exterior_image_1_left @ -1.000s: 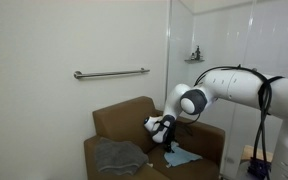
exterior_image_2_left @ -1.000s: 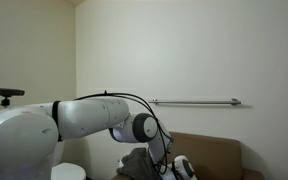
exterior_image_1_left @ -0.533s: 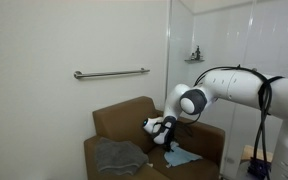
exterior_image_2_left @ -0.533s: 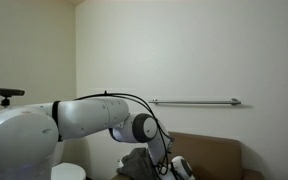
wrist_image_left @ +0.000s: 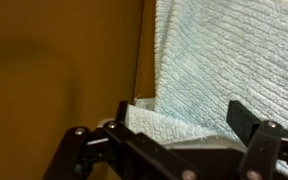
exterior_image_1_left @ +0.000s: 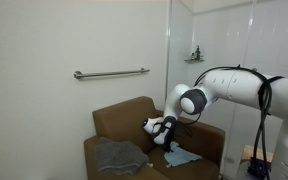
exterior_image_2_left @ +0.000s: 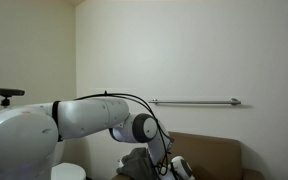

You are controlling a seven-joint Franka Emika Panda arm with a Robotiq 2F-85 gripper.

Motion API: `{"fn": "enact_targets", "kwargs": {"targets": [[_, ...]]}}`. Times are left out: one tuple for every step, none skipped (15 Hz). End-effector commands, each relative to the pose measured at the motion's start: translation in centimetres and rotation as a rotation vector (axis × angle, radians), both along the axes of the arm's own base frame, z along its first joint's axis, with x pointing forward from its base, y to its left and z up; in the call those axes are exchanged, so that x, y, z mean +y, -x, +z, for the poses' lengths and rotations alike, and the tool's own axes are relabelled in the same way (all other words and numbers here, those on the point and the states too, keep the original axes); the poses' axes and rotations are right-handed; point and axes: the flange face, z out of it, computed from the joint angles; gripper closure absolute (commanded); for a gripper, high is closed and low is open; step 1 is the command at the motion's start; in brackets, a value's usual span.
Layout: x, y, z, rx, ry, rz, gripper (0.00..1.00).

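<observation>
A pale blue ribbed towel point(wrist_image_left: 224, 60) lies rumpled on the seat of a brown armchair point(exterior_image_1_left: 119, 118), near a grey cloth point(exterior_image_1_left: 114, 155). A grab bar point(exterior_image_1_left: 111, 72) crosses the white wall behind. The gripper point(wrist_image_left: 184, 122) hangs over the towel's edge, jaws wide apart, clasping nothing.

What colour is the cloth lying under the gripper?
The cloth is pale blue with a looped weave; clearest in the wrist view.

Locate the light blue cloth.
In an exterior view the light blue cloth lies on the brown chair, just under the open jaws; a grey towel lies further along the seat.
</observation>
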Motion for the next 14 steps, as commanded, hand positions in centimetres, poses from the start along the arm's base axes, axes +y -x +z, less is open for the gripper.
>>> {"fn": "enact_targets", "kwargs": {"targets": [[-0.1,-0.1,0.2,0.0,-0.003,0.002,0.0],[-0.2,-0.1,0.2,0.0,-0.004,0.002,0.0],[0.1,-0.1,0.3,0.005,-0.001,-0.014,0.0],[0.0,-0.3,0.4,-0.032,0.009,-0.042,0.0],[-0.1,-0.4,0.5,-0.068,0.023,-0.063,0.0],[0.1,-0.2,0.7,-0.111,0.034,-0.076,0.0],[0.2,-0.3,0.8,-0.144,0.043,-0.077,0.0],[0.4,-0.3,0.8,-0.168,0.059,-0.085,0.0],[0.6,-0.4,0.8,-0.175,0.064,-0.081,0.0],[0.6,-0.5,0.7,-0.167,0.055,-0.074,0.0],[0.7,-0.6,0.6,-0.163,0.055,-0.069,0.0],[0.8,-0.6,0.6,-0.166,0.06,-0.069,0.0],[0.8,-0.6,0.7,-0.178,0.062,-0.065,0.0],[0.9,-0.6,0.7,-0.181,0.063,-0.064,0.0]]}}
